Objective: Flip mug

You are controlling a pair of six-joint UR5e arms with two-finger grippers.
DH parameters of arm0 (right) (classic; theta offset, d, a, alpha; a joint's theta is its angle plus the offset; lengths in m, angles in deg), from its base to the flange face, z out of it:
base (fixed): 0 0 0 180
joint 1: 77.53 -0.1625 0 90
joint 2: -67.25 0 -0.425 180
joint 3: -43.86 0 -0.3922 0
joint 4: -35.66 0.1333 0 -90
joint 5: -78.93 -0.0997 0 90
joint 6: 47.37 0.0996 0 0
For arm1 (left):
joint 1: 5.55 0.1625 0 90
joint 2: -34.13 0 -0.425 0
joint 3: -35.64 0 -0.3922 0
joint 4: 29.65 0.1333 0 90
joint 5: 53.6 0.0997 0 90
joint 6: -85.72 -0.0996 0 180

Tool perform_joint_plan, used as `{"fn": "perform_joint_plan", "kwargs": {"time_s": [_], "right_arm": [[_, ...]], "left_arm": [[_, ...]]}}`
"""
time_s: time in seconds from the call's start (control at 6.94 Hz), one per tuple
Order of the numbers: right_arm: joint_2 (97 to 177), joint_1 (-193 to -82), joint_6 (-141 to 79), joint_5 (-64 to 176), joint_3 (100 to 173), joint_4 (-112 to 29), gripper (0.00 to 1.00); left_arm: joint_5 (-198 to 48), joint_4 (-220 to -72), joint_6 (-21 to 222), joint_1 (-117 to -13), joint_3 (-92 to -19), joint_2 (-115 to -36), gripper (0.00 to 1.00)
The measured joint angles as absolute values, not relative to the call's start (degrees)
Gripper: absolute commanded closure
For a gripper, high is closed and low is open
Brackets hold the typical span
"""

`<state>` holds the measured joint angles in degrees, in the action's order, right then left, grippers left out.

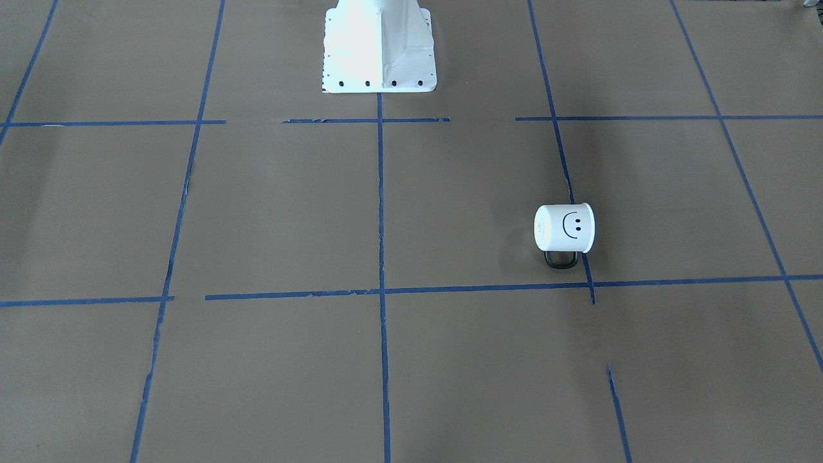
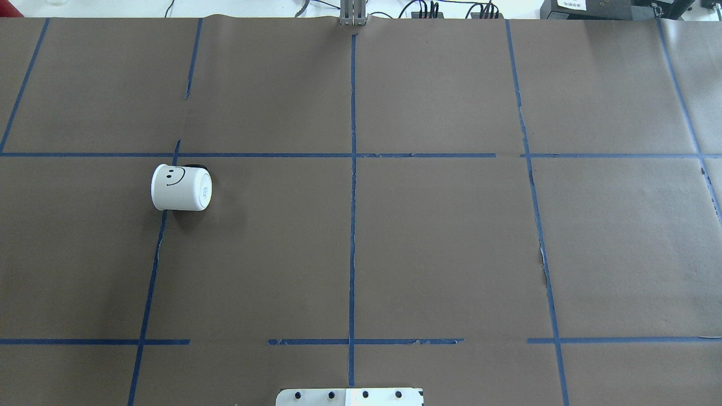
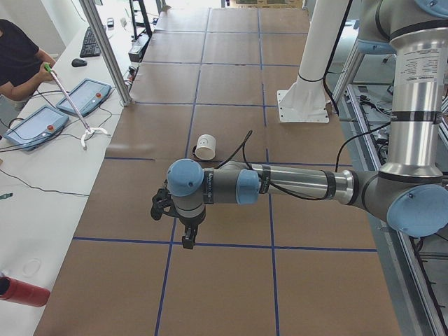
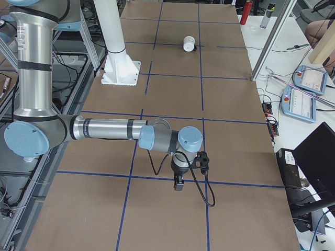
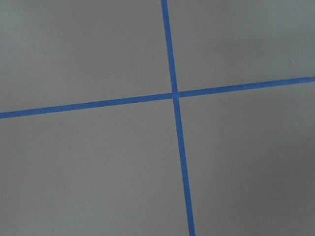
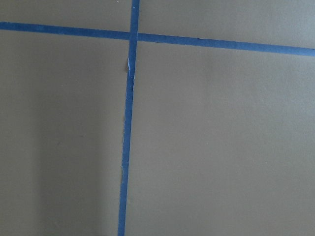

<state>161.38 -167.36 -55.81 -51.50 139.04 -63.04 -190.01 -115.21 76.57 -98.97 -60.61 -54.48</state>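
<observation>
The small white mug (image 1: 564, 228) with a black smiley face lies on its side on the brown paper, its black loop handle (image 1: 560, 259) pointing away from the robot. It also shows in the overhead view (image 2: 181, 188), on the robot's left half, and in the side views (image 3: 205, 147) (image 4: 189, 43). My left gripper (image 3: 187, 239) hangs above the table well short of the mug; I cannot tell if it is open or shut. My right gripper (image 4: 178, 184) hangs far from the mug; I cannot tell its state either. Both wrist views show only paper and blue tape.
The white robot pedestal (image 1: 379, 48) stands at the table's robot side. Blue tape lines (image 2: 352, 186) grid the paper. A person and two teach pendants (image 3: 52, 115) are beyond the far edge, and a red bottle (image 3: 21, 290) lies there.
</observation>
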Motion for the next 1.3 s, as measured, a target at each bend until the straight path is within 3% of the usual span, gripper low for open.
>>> {"fn": "perform_joint_plan", "kwargs": {"time_s": [1.3], "right_arm": [[161.38, -167.35, -55.81, -51.50, 139.04, -63.04, 0.00]], "left_arm": [[-191.60, -114.43, 76.70, -99.15, -61.76, -54.42, 0.00]]}}
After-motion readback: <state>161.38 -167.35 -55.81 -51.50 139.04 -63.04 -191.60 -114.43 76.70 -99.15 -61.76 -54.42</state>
